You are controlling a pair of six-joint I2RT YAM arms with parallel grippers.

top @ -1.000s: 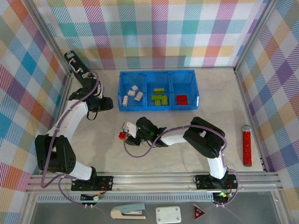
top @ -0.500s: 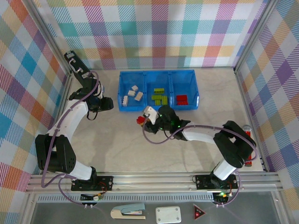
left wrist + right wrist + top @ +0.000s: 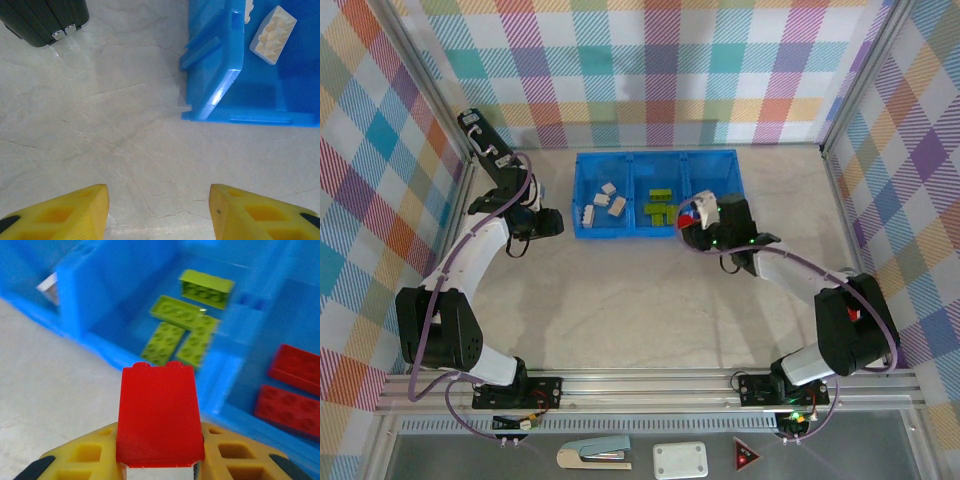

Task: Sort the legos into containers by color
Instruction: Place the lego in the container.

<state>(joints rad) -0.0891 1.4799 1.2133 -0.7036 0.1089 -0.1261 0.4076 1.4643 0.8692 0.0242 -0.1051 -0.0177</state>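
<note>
Legos: four cream, four green, three red

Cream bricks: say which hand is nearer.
Left. The left hand sits outside the left wall of the blue tray, beside the cream bricks; the right hand, gripping a red brick, hangs by the green bricks.

From the top: fixed high above and behind the arm bases, facing down, far enough to take in the whole desk from near edge to far edge, with the blue tray toward the far edge.

From the left wrist: very near, pointing almost straight down past the left claw onto the desk at the tray's near left corner.

From the right wrist: also very near, looking slantwise over the right claw and its red brick into the middle and right compartments.

Shared with the top view: the tray's left corner on one side, those two compartments on the other.
</note>
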